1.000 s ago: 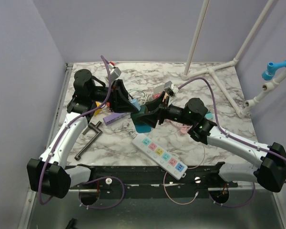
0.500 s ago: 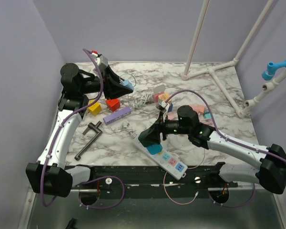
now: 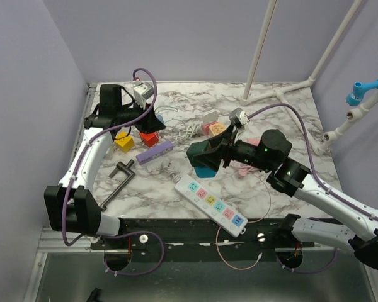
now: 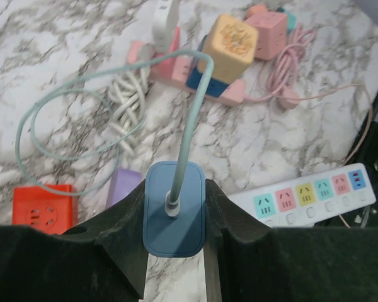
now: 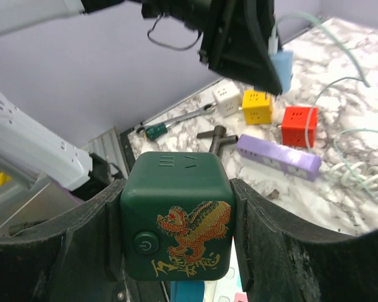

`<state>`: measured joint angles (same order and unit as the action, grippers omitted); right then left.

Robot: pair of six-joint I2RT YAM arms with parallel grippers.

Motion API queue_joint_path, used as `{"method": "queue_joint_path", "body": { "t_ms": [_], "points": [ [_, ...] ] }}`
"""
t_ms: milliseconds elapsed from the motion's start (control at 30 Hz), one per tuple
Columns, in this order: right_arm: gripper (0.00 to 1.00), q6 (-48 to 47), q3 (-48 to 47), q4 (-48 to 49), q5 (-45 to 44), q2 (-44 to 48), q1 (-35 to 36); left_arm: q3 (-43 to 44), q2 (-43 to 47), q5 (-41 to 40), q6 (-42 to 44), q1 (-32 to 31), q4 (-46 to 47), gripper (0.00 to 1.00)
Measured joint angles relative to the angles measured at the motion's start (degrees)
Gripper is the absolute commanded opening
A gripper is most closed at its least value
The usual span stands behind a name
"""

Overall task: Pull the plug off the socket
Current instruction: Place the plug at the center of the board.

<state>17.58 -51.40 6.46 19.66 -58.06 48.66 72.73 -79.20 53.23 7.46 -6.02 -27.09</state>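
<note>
Two parts make up the task: the blue plug point(image 4: 174, 220) and the dark green cube socket point(image 5: 176, 217). The plug is held in the air over the far-left corner of the table point(image 3: 290, 119), with its pale green cable point(image 4: 191, 126) running down to a loose loop on the marble. The socket is held over the middle of the table, above the far end of the white power strip point(image 3: 211, 204).

The plug is clamped on its two flat sides by the left gripper point(image 4: 174, 195). The socket is clamped between the fingers of the right gripper point(image 5: 176, 207), with its dragon face turned toward the wrist camera. In the top view the two parts are seen well apart, and nothing is seen joining them. The pins of the plug are hidden.

The separation is therefore judged complete. No plug is seen on the visible faces of the green socket; its far side is hidden. As far as can be judged, only the lowering and release of both parts are left.

Near the far-left corner, a red cube point(image 3: 149, 137), a yellow cube point(image 3: 124, 143) and a purple strip point(image 3: 155, 151) lie below the plug. A metal clamp point(image 3: 116, 182) lies toward the left edge.
</note>
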Motion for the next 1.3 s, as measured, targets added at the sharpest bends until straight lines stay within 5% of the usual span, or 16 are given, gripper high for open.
{"method": "queue_joint_path", "body": {
  "t_ms": [300, 467, 567, 733, 867, 933, 1100, 1300],
  "points": [
    [0.01, 0.4, -0.7, -1.0, -6.4, 1.9, 0.0, 12.0, -15.0, -16.4, 2.4, 2.1, -12.5, 0.00],
    [0.01, 0.6, -0.7, -2.1, -7.6, 2.0, 0.0, 11.1, -20.1, -25.7, 3.8, 2.3, -15.8, 0.02],
    [0.01, 0.8, -0.7, -2.4, -8.3, 2.2, 0.0, 6.5, -20.5, -30.7, 5.6, 2.1, -16.0, 0.13],
    [0.01, 1.0, -0.7, -2.4, -8.9, 2.4, 0.0, -0.3, -20.4, -36.1, 7.9, 1.1, -14.5, 0.62],
    [0.01, 1.8, -0.7, -2.2, -8.9, 2.2, 0.0, -2.3, -19.1, -38.1, 8.7, 0.1, -12.8, 0.77],
    [0.01, 2.0, -0.7, -2.2, -8.9, 2.0, 0.0, -2.6, -18.8, -38.6, 9.0, -0.3, -12.4, 0.97],
    [0.01, 2.3, -0.7, -2.1, -8.9, 1.3, 0.0, -3.3, -16.8, -38.2, 9.7, -1.4, -12.4, 0.99],
    [0.01, 2.3, -1.8, -2.0, -8.9, 0.8, 0.0, -3.3, -3.5, -31.5, 10.9, -2.4, -15.1, 0.98]
  ]
}}
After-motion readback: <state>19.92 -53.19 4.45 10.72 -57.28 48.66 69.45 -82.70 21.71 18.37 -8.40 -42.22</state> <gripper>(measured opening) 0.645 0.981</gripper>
